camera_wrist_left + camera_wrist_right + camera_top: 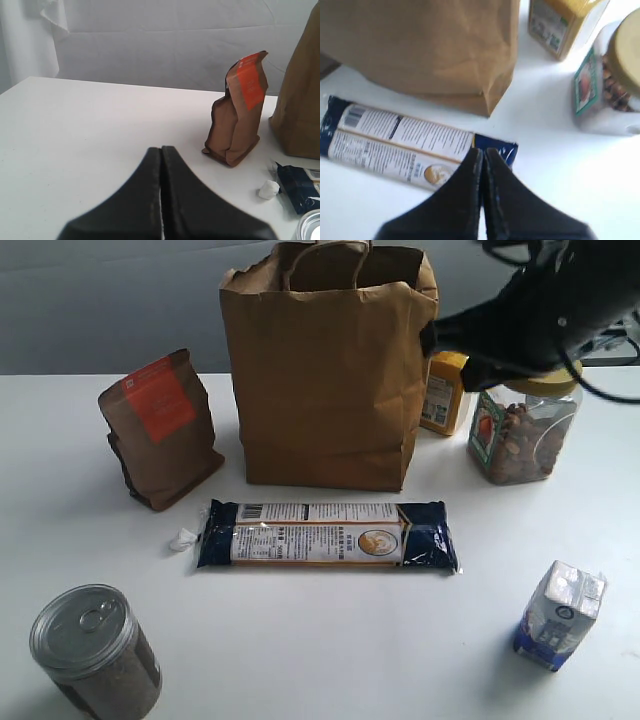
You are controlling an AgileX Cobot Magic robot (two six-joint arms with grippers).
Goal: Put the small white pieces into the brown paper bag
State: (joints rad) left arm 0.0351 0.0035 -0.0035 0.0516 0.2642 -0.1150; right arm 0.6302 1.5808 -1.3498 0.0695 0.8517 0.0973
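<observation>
The brown paper bag (pixel 325 365) stands upright at the back centre, its mouth open; its lower corner (pixel 435 50) fills the upper left of the right wrist view. One small white piece (pixel 183 538) lies on the table just left of the long blue packet, also visible as a white lump (pixel 268 189). The other pieces are out of view. My left gripper (pixel 161 150) is shut and empty, high over the table, well short of that piece. My right gripper (pixel 483 152) is shut and empty, held high above the packet's right end; its arm (pixel 520 320) reaches in from the upper right.
A long blue and white packet (pixel 328 535) lies in front of the bag. A brown pouch with an orange label (pixel 160 430) stands left of it. A yellow box (pixel 445 392), a nut jar (pixel 520 435), a blue carton (pixel 560 615) and a tin can (pixel 95 652) stand around.
</observation>
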